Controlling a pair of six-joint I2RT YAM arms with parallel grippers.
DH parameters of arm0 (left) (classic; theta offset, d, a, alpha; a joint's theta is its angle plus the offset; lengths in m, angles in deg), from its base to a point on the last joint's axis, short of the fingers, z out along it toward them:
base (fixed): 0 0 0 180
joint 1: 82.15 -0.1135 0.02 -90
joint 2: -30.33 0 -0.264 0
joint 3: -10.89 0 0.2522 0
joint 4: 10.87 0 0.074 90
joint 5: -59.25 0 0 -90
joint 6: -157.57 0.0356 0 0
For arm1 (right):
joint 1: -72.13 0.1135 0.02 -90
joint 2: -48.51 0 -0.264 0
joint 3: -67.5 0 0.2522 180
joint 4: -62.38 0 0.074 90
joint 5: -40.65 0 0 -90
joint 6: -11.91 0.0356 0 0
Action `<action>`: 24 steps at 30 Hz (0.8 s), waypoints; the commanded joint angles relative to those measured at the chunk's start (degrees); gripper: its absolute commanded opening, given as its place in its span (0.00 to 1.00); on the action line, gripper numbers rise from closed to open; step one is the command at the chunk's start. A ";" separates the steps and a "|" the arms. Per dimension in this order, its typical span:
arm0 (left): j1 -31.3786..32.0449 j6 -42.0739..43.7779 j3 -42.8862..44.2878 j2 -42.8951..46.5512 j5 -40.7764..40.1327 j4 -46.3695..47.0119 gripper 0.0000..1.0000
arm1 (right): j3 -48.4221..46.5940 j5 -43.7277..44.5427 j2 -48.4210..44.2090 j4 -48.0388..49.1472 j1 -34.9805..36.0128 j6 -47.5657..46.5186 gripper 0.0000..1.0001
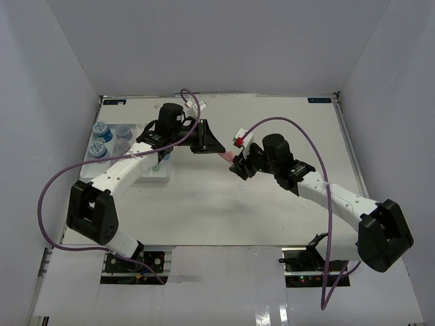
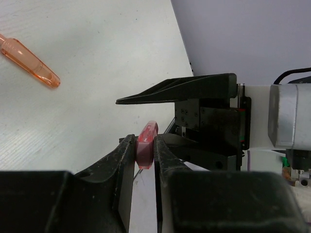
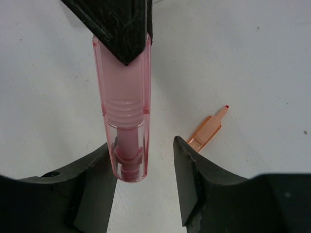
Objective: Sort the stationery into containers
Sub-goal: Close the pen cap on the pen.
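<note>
1. Left claw (image 2: 145,145): clamped on the pink marker (image 3: 125,111), pinching one end between both fingertips and holding it off the table (image 1: 204,210) near the middle.
2. Right claw (image 3: 141,145): jaws apart, straddling the marker's free end. One finger (image 3: 99,170) sits just beside the barrel; the other (image 3: 187,170) stands clear, with a gap showing.
3. The two claws face each other tip to tip, with the marker bridging them.
4. Orange marker (image 3: 206,130): lies flat on the table just beside the right claw, untouched.
5. White tray (image 1: 151,178): at the table's left side, under the left arm. Blue-lidded jars (image 1: 102,129) sit in its leftmost compartment, clear grey jars (image 1: 122,134) in the next one.
</note>
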 commanded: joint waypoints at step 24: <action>3.03 0.76 0.43 -0.30 -3.39 -2.80 0.14 | -6.59 -4.63 0.75 3.63 0.87 -0.68 0.15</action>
